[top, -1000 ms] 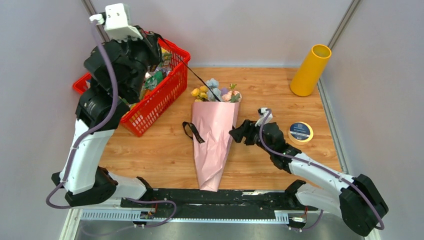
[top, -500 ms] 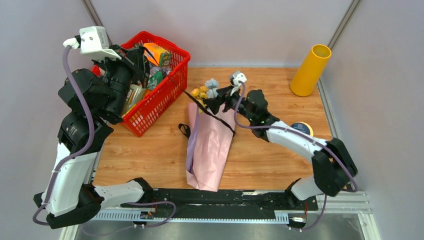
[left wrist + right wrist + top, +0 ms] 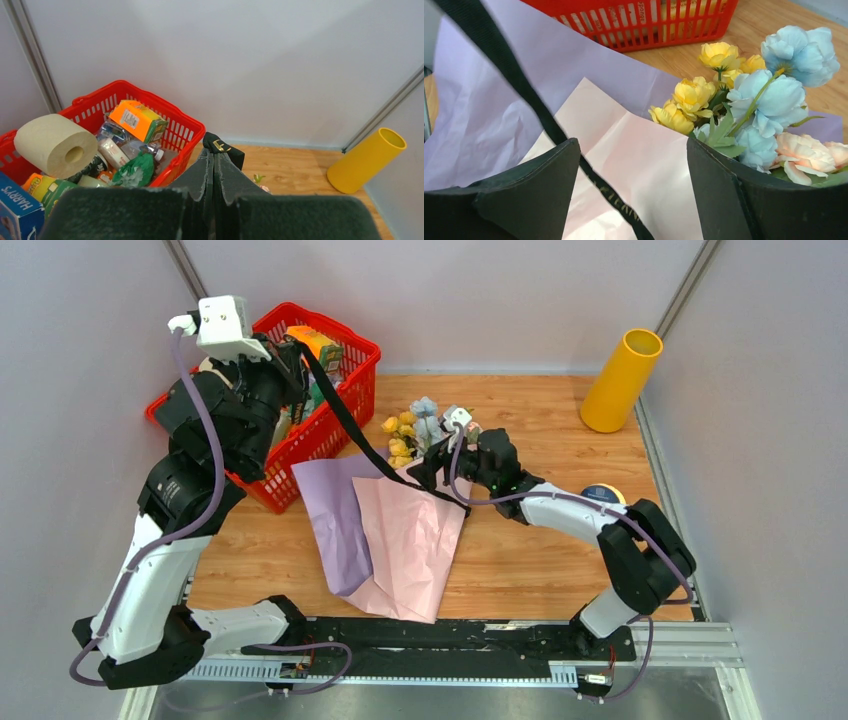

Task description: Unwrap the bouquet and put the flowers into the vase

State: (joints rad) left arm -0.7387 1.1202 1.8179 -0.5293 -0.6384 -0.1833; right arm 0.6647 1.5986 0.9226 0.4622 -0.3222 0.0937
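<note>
Bow undone! The left end effector (image 3: 214, 167) is clamped on the black ribbon (image 3: 340, 415), up by the basket (image 3: 335, 430). The right end effector (image 3: 634, 155) gapes empty over the opened wrapping paper (image 3: 405, 540), flowers (image 3: 744, 95) just ahead. The vase (image 3: 620, 380) is well off to its right: nothing placed yet.
</note>
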